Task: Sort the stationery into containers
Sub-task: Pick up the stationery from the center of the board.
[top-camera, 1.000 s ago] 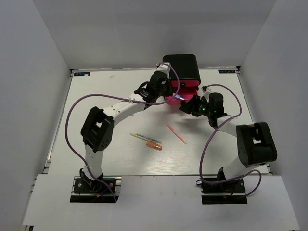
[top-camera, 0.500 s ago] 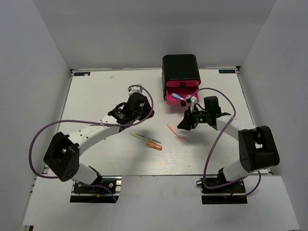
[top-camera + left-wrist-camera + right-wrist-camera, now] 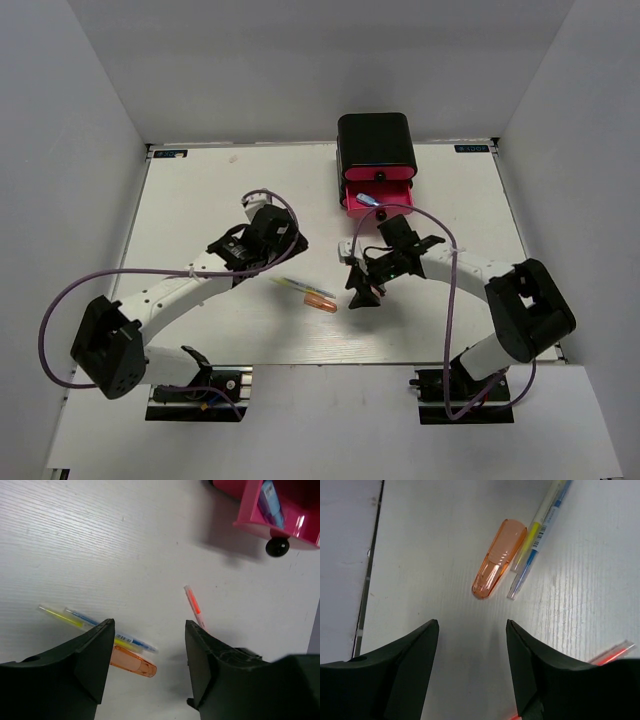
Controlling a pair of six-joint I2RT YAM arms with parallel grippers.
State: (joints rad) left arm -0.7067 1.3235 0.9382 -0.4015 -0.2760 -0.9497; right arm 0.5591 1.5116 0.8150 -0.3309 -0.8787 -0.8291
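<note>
A white table (image 3: 200, 200) seen from above, with my two arms reaching out over it from the near edge. At the far edge, right of centre, stands a glossy black cabinet (image 3: 376, 140) with pink drawers. Its lowest drawer (image 3: 352, 204) is pulled out toward me, the round black knob (image 3: 378, 212) facing near, and a blue item (image 3: 270, 502) lies inside it. My left gripper (image 3: 288, 246) is over the middle of the table, its two dark fingers spread apart with nothing between them. In the left wrist view I see, past those fingers, a yellow pen (image 3: 65, 617) and a blue pen (image 3: 100, 625) lying side by side and touching, with an orange cap (image 3: 132, 662) just beside their right end. A thin red pen (image 3: 194, 605) lies on its own to the right, between that group and the open drawer. My right gripper (image 3: 360, 292) is near the centre of the table, just right of the orange cap, also spread wide and holding nothing. Its wrist view looks straight down at the orange cap, at the two pens next to it, and at a bit of the red pen at the lower right edge. All four loose pieces rest flat on the table, outside the drawers.
</note>
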